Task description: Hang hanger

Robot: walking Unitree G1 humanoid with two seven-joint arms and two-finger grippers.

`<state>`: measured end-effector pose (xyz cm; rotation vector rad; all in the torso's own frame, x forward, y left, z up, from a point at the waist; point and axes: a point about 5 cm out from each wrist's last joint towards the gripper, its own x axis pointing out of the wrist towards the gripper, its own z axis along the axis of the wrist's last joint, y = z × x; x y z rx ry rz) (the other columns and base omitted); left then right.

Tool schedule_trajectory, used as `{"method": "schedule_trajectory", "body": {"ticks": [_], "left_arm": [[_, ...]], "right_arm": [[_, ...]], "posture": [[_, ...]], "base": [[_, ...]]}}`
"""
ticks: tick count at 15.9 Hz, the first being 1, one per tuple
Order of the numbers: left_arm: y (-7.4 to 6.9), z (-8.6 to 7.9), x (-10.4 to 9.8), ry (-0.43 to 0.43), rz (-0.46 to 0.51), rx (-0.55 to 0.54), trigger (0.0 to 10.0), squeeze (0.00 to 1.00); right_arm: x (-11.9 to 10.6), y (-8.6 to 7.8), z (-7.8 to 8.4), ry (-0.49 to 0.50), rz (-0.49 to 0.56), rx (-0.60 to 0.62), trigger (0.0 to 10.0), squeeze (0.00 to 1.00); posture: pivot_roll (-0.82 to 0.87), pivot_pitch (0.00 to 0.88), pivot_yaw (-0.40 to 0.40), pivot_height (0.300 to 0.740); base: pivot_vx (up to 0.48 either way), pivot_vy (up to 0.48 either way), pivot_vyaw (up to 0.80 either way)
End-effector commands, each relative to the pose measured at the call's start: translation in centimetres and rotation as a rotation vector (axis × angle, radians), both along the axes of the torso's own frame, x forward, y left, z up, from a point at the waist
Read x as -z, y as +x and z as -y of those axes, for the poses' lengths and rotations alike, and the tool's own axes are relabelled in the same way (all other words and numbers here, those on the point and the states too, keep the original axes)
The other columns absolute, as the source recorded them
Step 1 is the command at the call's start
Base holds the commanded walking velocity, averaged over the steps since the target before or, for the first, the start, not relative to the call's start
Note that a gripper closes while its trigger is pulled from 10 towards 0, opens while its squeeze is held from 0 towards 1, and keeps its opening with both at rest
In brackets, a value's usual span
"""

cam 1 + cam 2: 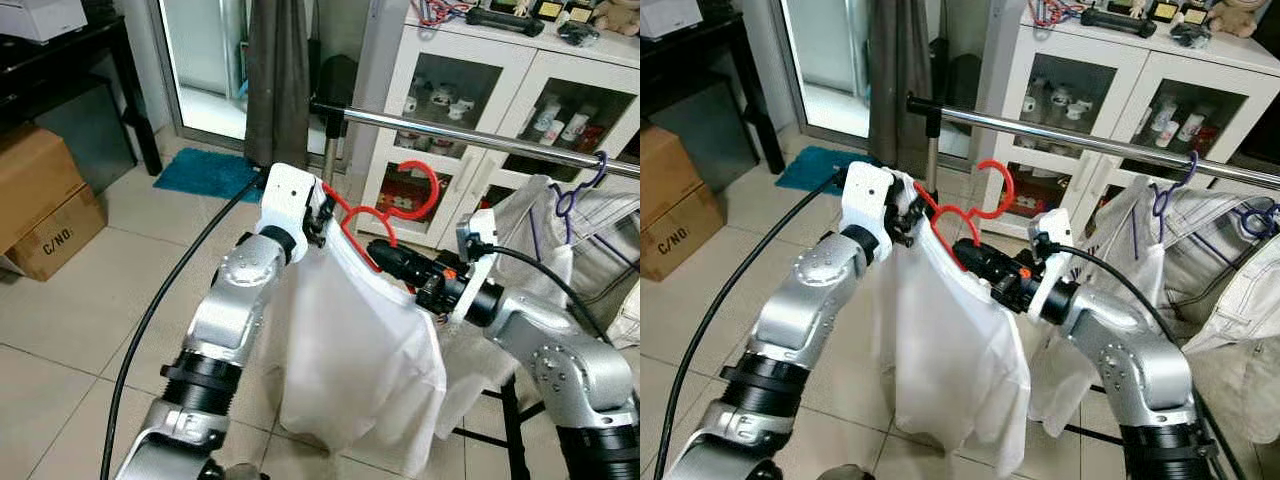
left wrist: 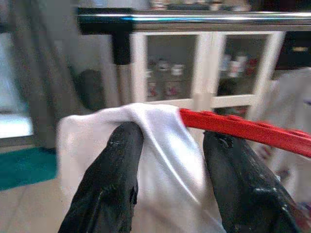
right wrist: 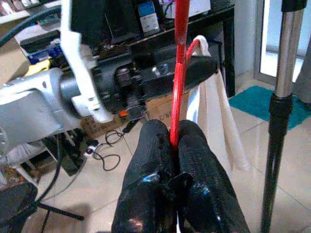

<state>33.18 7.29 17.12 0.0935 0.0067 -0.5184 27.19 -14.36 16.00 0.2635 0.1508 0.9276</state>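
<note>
This is a lived-in room of a home, used for laundry and storage. The floor (image 1: 80,330) is pale ceramic tile, with a teal mat (image 1: 205,172) before a glass door (image 1: 205,60). A white glass-fronted cabinet (image 1: 470,110) holds small bottles and figurines, with odds and ends on top. A chrome clothes rail (image 1: 470,133) carries hung garments, and a cardboard box (image 1: 45,205) sits beside a dark surface (image 1: 70,50).
</note>
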Motion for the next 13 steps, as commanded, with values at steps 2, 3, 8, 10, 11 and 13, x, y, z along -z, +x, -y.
{"method": "schedule_trajectory", "body": {"ticks": [2,3,8,10,11,13], "left_arm": [[-1.0,1.2,-0.2,0.026,0.001,0.091,10.0,0.00],[-1.1,0.9,-0.2,0.021,-0.003,0.078,10.0,0.00],[0.8,-1.0,0.3,0.025,-0.031,-0.100,10.0,0.00],[0.8,-1.1,0.2,0.019,-0.034,-0.107,6.3,0.00],[0.5,-0.9,0.1,0.018,-0.034,-0.094,0.0,0.00],[0.1,-0.5,0.0,0.021,-0.025,-0.075,0.0,0.00]], "right_arm": [[-0.8,0.2,-0.3,0.004,0.027,-0.033,10.0,0.00],[-0.8,0.3,-0.2,0.004,0.029,-0.033,10.0,0.00],[-1.0,0.0,-0.4,0.013,0.030,-0.093,10.0,0.00],[-1.1,0.0,-0.2,0.008,0.032,-0.088,10.0,0.00],[-1.1,0.2,0.1,0.002,0.033,-0.077,10.0,0.00],[-1.1,0.3,0.4,-0.002,0.035,-0.067,10.0,0.00]], "posture": [[0.07,0.000,-0.057,0.740],[0.08,0.000,-0.062,0.740],[0.09,0.000,-0.068,0.740],[0.09,0.000,-0.067,0.740],[0.09,0.000,-0.066,0.740],[0.09,0.000,-0.067,0.740]], "base": [[0.000,0.000,0.00],[0.000,0.000,0.00],[0.000,0.000,0.00],[0.000,0.000,0.00],[0.000,0.000,0.00],[0.000,0.000,0.00]]}}
